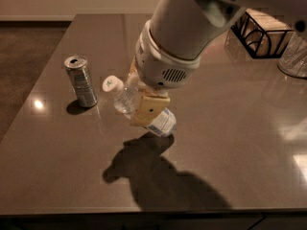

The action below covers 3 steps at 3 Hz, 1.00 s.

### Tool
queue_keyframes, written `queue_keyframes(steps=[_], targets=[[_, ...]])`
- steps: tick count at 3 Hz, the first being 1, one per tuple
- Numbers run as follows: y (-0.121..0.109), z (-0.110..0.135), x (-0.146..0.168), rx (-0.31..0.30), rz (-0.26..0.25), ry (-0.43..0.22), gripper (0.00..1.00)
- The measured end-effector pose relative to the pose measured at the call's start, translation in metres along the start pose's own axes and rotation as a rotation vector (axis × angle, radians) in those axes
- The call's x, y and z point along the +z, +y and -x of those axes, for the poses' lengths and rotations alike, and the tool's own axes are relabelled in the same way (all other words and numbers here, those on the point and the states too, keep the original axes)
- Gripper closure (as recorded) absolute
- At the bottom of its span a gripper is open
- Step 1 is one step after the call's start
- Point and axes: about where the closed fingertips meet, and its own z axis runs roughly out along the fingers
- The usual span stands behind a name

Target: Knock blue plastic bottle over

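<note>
The gripper [142, 102] sits just left of the frame's centre, at the end of a thick white arm [187, 28] that comes down from the upper right. It is clamped on the blue plastic bottle [124, 98]. One tan finger [148, 110] lies flat across the front of the bottle's body, and the other is mostly hidden behind it. The bottle is tilted steeply. Its white cap [112, 84], which bears a green mark, points toward the upper left, and its labelled lower end [163, 122] points down toward the lower right, low over the dark table [230, 128]. Whether that end touches the tabletop cannot be told. A silver drink can [81, 80] stands upright to the left of the bottle, near the cap but apart from it. The arm and bottle cast a broad dark shadow [158, 176] on the table, running from the bottle's lower end toward the bottom of the frame. A black wire basket [263, 35] stands in the upper right corner. Beside it, a clear vessel [293, 56] is cut off by the right edge.
</note>
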Motion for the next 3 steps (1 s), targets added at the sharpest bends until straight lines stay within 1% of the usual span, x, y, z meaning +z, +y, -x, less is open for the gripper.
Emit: queue_keyframes(steps=[1, 2, 3], targets=[[-0.008, -0.014, 0.002, -0.047, -0.069, 0.132, 1.0], [-0.015, -0.023, 0.004, -0.089, -0.119, 0.225, 1.0], [-0.02, -0.029, 0.014, -0.135, -0.128, 0.296, 1.0]])
